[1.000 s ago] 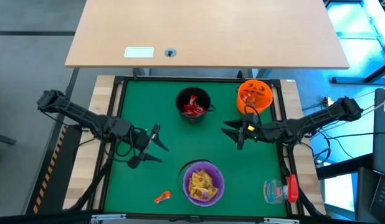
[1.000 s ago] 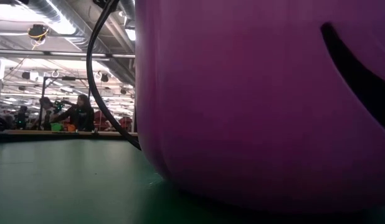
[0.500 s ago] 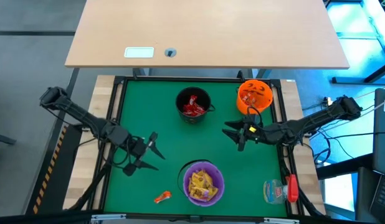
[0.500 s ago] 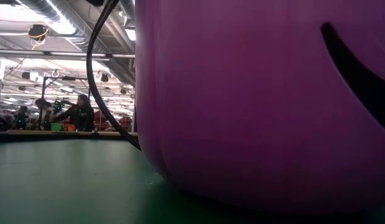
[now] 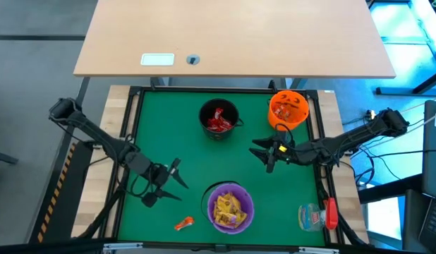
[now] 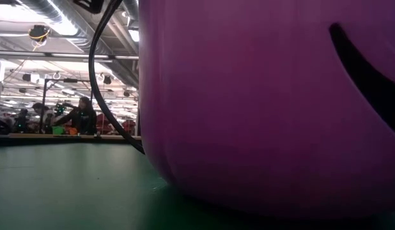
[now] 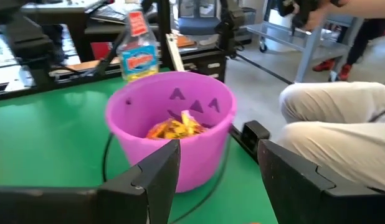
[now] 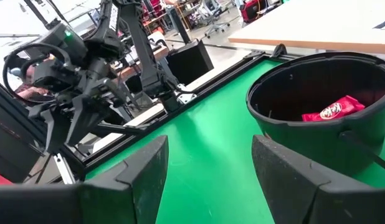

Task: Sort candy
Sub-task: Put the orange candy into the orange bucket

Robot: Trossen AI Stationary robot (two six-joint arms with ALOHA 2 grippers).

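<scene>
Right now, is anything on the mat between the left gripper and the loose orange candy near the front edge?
Nothing visible is. The left gripper, fingers open, hovers over bare green mat; the orange candy lies alone nearer the front. The purple bowl sits off to one side, not in between.

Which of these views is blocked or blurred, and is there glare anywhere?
Low view: the purple bowl sits right at the lens, soft and filling most of the frame. Left wrist view: the left end effector is out of focus, the bowl sharp. High view: evenly lit, blue glow at the right edge. Right wrist view: the pale table is washed out.
</scene>
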